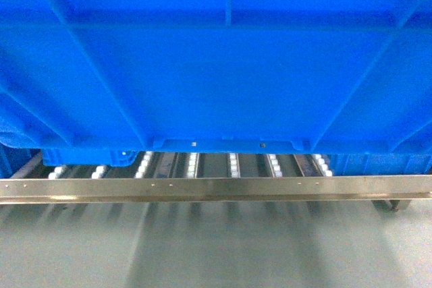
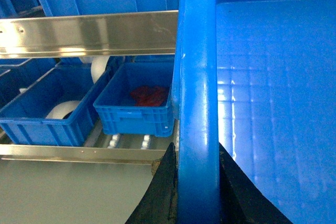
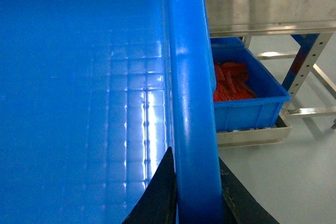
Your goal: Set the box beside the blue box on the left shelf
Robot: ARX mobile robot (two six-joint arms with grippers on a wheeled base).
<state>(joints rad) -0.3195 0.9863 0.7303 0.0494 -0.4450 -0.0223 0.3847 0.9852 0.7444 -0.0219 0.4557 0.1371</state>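
Both end effectors clamp the box (image 1: 216, 65): left end effector (image 2: 197, 192) astride its left rim, right end effector (image 3: 195, 192) astride its right. Its long axis spans the head frame, above the shelf rail (image 1: 216, 187). A smaller blue box (image 2: 137, 103) sits mid-left, left wrist view.

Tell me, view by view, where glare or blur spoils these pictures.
Head view: the box fills the frame, soft, rollers smeared. Left wrist view: window-like glare on the box floor, left pincer dark. Right wrist view: the same grid glare; right pincer dark.
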